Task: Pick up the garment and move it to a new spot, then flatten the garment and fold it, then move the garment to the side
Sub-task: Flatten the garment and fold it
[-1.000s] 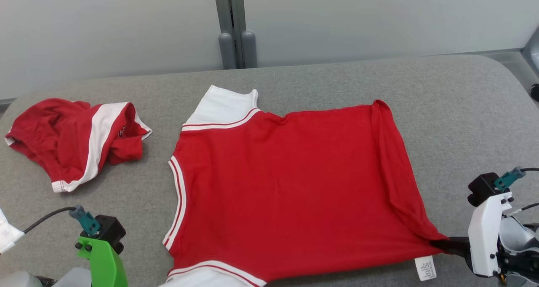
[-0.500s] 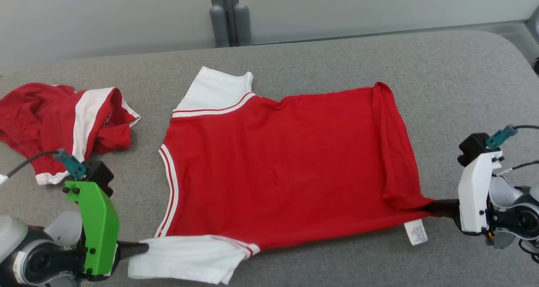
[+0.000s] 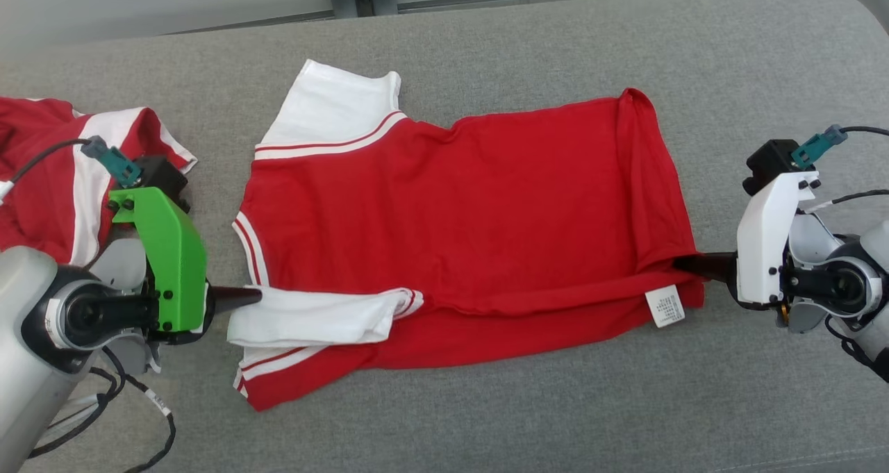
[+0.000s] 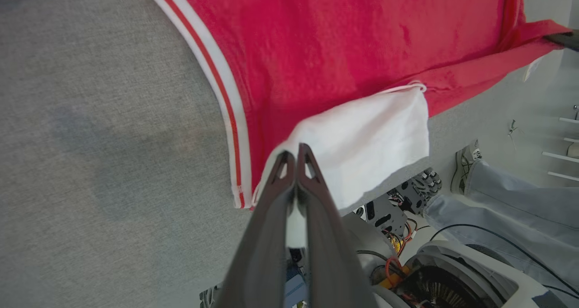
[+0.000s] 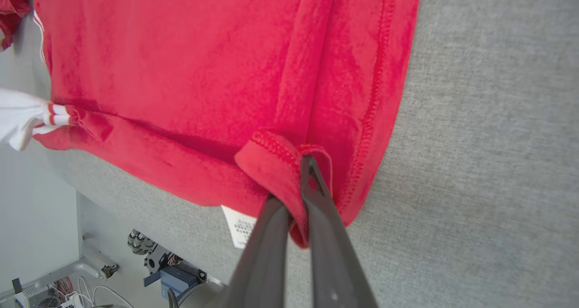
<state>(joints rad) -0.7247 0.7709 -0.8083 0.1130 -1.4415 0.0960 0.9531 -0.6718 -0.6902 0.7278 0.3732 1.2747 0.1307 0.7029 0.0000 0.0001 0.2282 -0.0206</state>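
Observation:
The garment (image 3: 472,202) is a red T-shirt with white sleeves, spread sideways on the grey table (image 3: 528,403). My left gripper (image 3: 251,297) is shut on the near white sleeve (image 3: 312,317), which it holds up over the shirt's near edge. In the left wrist view, the left gripper (image 4: 296,150) pinches that sleeve (image 4: 371,136). My right gripper (image 3: 684,263) is shut on the near hem corner, next to the white label (image 3: 665,306). From the right wrist, the right gripper (image 5: 307,163) shows with red hem (image 5: 271,158) wrapped round its fingers. The near strip is lifted and doubled.
A second red and white garment (image 3: 42,174) lies crumpled at the table's left end, behind my left wrist. Beyond the table's near edge, the left wrist view shows a person's shoe (image 4: 468,156) and trouser leg, plus the robot's base and cables.
The head camera has tilted down. Both grippers have raised the shirt's near edge and carried it toward the far side, so the near strip now doubles over itself.

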